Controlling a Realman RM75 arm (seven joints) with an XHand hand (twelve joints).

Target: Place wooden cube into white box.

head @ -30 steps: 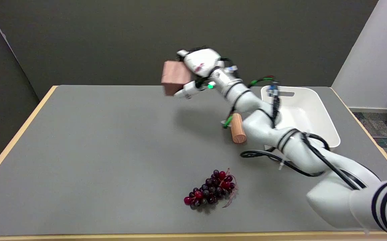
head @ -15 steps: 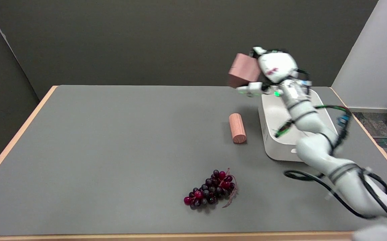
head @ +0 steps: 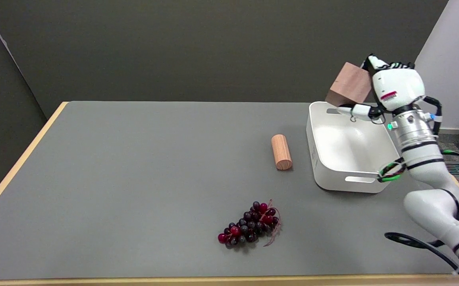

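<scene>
Grey table (head: 134, 178) | right hand (head: 388, 89) grips wooden cube (head: 349, 84) | above white box (head: 324, 174)

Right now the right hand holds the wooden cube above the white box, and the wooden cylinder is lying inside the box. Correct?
One error: the wooden cylinder lies on the table left of the white box, not inside. The right hand does hold the wooden cube above the box, per the head view.

This looks like a lab or office test room. A plain grey table (head: 134, 178) stands against bare dark walls (head: 174, 47). Carpet (head: 448, 153) covers the floor.
</scene>
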